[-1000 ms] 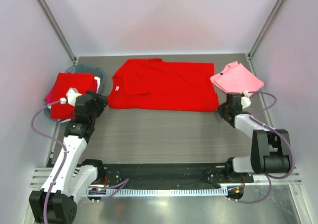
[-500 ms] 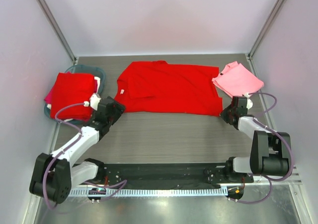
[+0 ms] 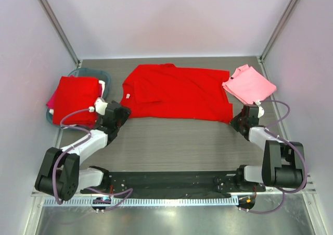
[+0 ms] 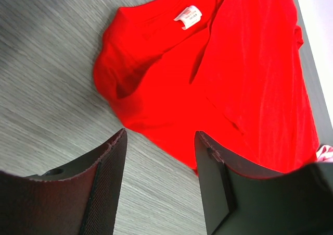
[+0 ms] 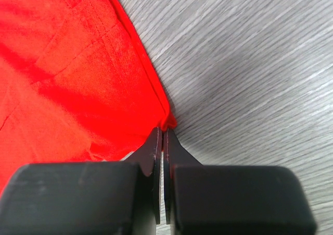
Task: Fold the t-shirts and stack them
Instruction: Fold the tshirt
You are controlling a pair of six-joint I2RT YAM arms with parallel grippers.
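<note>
Red t-shirt (image 3: pixel 177 91) lies long-axis left-right on tabletop (image 3: pixel 171 141): right pincer (image 5: pixel 162 132) clenched on its near-right corner, left pincer (image 4: pixel 161 137) released, near-left corner just beyond it.

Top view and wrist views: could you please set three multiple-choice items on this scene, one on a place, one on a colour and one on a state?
1. Where does the pink tee lie?
A. far right
B. near left
C. centre

2. What colour is the spread tee?
A. white
B. red
C. pink

3. How does the left gripper stand?
A. open
B. shut on the pink tee
C. shut on nothing

Answers:
1 A, it sits at the far right in the top view.
2 B, it shows bright red in every view.
3 A, its wrist view shows a wide gap between its fingers.
</note>
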